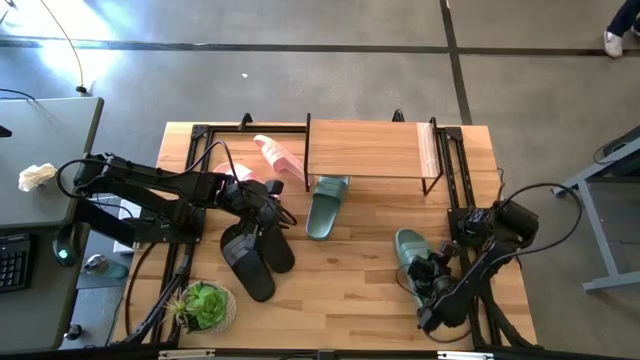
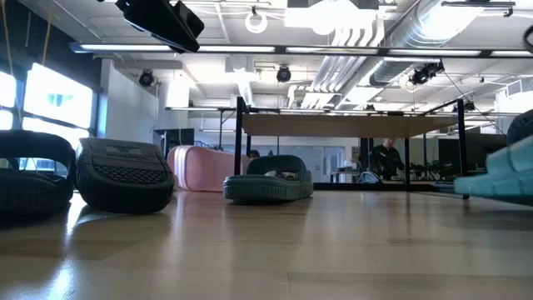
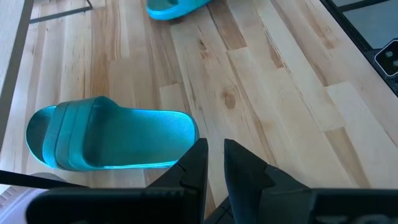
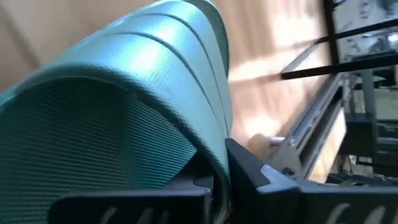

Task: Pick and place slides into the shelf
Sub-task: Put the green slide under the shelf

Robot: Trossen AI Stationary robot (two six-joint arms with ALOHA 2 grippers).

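Note:
Two black ribbed slides [image 1: 255,255] lie near the table's left front, with my left gripper [image 1: 262,205] [image 3: 214,155] hovering shut above them, holding nothing. Two pale pink slides [image 1: 275,155] lie left of the shelf [image 1: 370,150], a low plank rack on black legs at the table's far side. One sage-green slide [image 1: 328,205] lies on its sole with its toe under the shelf's front. The other sage-green slide [image 1: 408,250] hangs in the air over the right front, and my right gripper [image 1: 428,272] [image 4: 217,186] is shut on it. My right gripper holds the sage-green slide by the edge of its wide ribbed strap [image 4: 214,155], pinched with one finger under the strap's arch and the other finger [image 4: 267,177] outside it. The fingers slant down from the table's near right side. The slide is held above the tabletop.
A small potted plant [image 1: 205,305] stands at the table's front left corner. Black frame rails [image 1: 455,170] run along the table's left and right sides. Bare wood lies between the two green slides and in front of the shelf.

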